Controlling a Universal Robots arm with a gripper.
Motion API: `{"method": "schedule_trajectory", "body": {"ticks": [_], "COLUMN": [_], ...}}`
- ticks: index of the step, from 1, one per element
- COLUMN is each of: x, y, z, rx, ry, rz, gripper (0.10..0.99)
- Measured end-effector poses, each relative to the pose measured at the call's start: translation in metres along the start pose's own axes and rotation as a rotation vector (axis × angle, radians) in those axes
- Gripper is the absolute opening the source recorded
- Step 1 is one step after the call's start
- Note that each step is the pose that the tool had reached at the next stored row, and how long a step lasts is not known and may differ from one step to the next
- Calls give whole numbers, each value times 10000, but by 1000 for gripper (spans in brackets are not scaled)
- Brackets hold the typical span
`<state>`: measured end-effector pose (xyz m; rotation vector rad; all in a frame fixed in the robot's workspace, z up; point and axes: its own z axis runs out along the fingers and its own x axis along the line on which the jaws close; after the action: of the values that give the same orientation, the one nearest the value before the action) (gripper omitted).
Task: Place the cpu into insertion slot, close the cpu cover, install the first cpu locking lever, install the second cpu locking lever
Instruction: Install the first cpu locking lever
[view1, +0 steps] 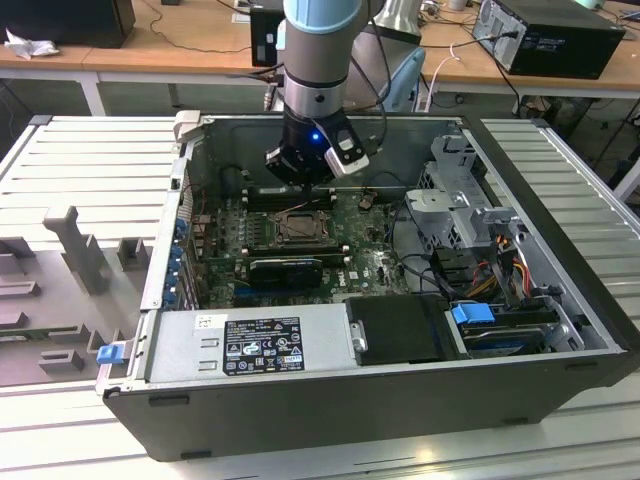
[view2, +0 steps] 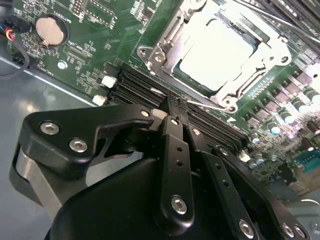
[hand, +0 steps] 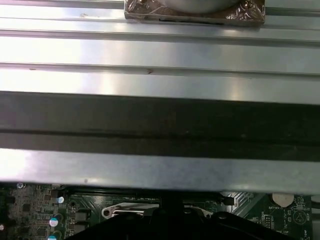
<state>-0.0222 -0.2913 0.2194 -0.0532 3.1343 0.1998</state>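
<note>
The cpu lies flat in the insertion slot, its pale face bright under the light. The silvery cpu cover is folded down around it, the chip showing through the window. A thin wire locking lever runs along the near side of the socket. My gripper is shut, its black fingertips together right at that lever, between the socket and the black memory slots. Whether the tips press on the wire is hidden. In the exterior view my gripper hangs just behind the socket.
The open computer case walls in the board. A grey power supply stands at the front and a drive cage on the exterior view's right. A coin battery sits on the board. Grey fixtures lie outside the case.
</note>
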Motion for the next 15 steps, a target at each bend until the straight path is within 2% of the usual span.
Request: {"method": "schedule_trajectory", "body": {"ticks": [6,10,15], "x": [-59,-61,-62], "y": [-9,-16,-18], "z": [61,115,132], "rx": [-1,-1,-1], "ry": [2,8,10], "rz": [-22,-64,-85], "gripper": [106,106,106]}}
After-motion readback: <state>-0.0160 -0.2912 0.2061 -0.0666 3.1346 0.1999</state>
